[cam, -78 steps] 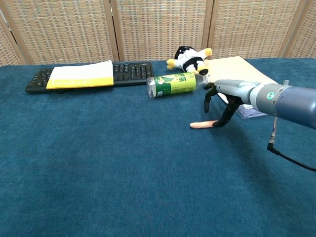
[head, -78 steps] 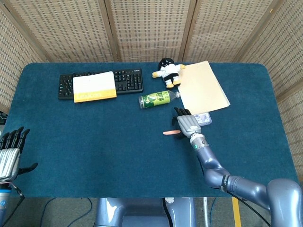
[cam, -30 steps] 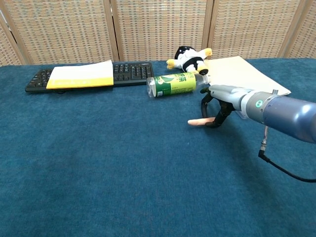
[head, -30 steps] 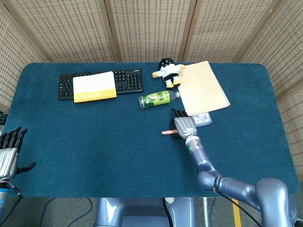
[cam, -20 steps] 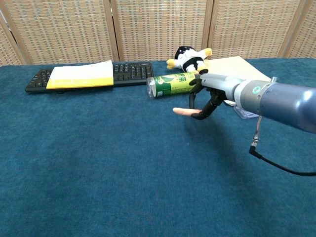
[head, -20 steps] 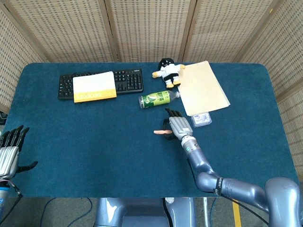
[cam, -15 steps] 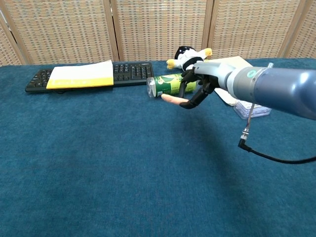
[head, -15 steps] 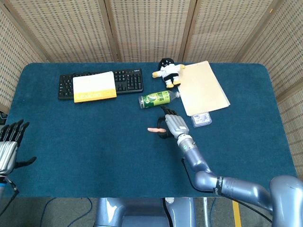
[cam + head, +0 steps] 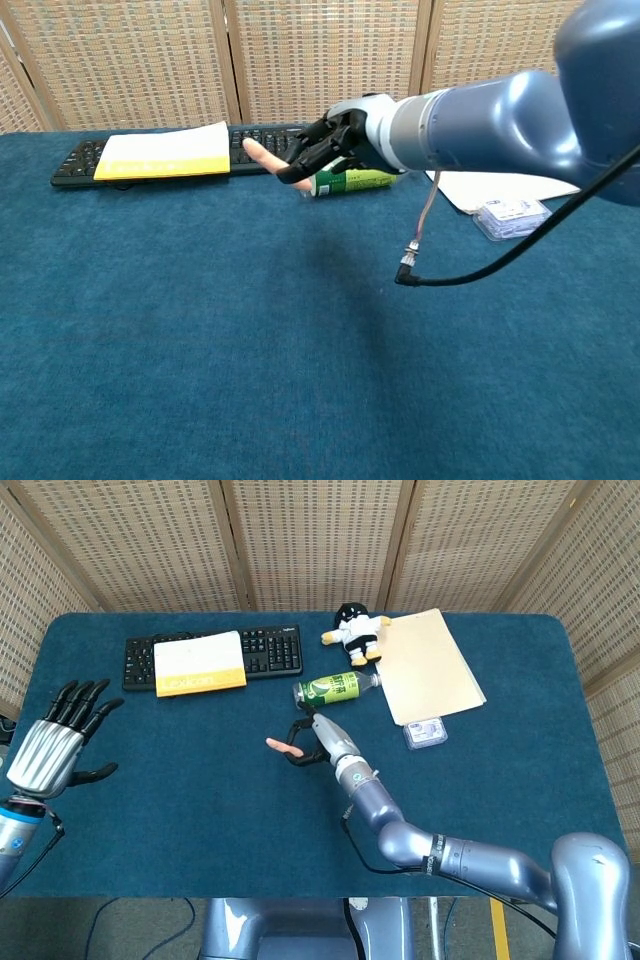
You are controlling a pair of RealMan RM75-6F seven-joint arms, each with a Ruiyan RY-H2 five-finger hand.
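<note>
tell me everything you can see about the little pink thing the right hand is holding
The pink stick is a small, slim, rounded piece, salmon pink with a smooth plain surface; what it is made of cannot be told. The right hand holds it at one end between dark fingertips, so its free end juts out toward the robot's left. In the chest view it is lifted clear of the blue table cover, tilted slightly, in front of the keyboard and beside the green bottle. Nothing but the hand touches it.

The right hand [image 9: 318,738] has lifted the pink sausage [image 9: 281,745] off the surface and carried it leftward; the left hand [image 9: 55,742] has risen, fingers spread.
</note>
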